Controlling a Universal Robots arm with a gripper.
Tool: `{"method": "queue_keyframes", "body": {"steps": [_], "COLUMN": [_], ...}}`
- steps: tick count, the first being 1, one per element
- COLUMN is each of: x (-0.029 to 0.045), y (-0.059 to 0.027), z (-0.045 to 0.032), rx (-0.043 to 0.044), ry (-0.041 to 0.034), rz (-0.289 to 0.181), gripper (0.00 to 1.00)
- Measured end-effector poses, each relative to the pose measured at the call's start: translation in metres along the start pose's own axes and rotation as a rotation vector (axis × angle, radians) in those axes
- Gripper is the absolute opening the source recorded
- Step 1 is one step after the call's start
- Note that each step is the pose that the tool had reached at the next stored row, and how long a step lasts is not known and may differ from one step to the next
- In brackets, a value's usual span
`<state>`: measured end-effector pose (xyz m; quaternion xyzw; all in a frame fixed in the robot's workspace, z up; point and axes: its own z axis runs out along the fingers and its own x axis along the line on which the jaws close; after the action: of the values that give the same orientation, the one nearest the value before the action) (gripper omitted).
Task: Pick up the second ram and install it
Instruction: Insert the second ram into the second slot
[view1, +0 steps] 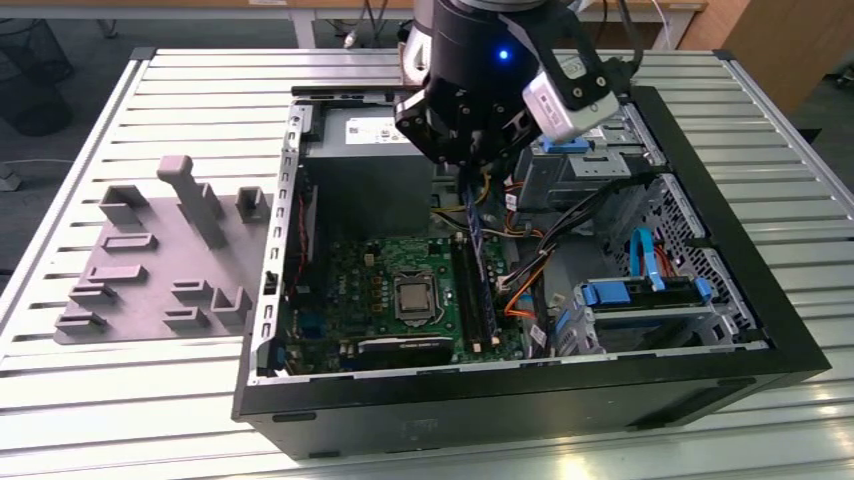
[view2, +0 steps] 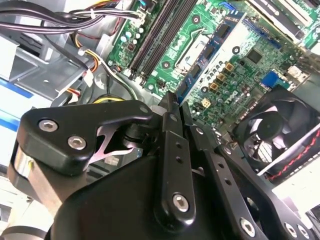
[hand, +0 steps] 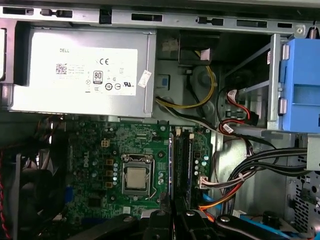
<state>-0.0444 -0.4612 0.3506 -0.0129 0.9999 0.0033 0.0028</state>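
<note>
My gripper (view1: 465, 172) hangs inside the open computer case (view1: 534, 400), just in front of the grey power supply (view1: 367, 130) and above the far end of the long black memory slots (view1: 463, 290). Its fingers (view2: 170, 130) are pressed together. A thin dark strip stands edge-on between them, the second ram (hand: 176, 206), pointing down toward the slots (hand: 173, 165). The stick has dark chips and is not yet seated in the motherboard (hand: 100, 165). The gripper (hand: 176, 219) is still well above the board.
Bundled cables (view1: 541, 265) and blue drive-bay clips (view1: 641, 290) crowd the case on the exterior view's right. The processor socket (hand: 136, 179) lies beside the slots, with a fan (view2: 280, 130) past it. A grey fixture (view1: 160, 250) sits on the slatted table (view1: 107, 400).
</note>
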Motion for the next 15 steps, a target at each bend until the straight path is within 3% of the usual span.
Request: {"method": "queue_keyframes", "body": {"steps": [5,10,15], "x": [-0.0036,-0.0039,-0.0077], "y": [-0.0003,-0.0002,-0.0004], "z": [0.0058,0.0067,0.0146], "rx": [0.0001,-0.0001,-0.0001], "ry": [0.0023,0.0026,0.0086], "rz": [0.009,0.011,0.014], "gripper": [0.14,0.14,0.14]}}
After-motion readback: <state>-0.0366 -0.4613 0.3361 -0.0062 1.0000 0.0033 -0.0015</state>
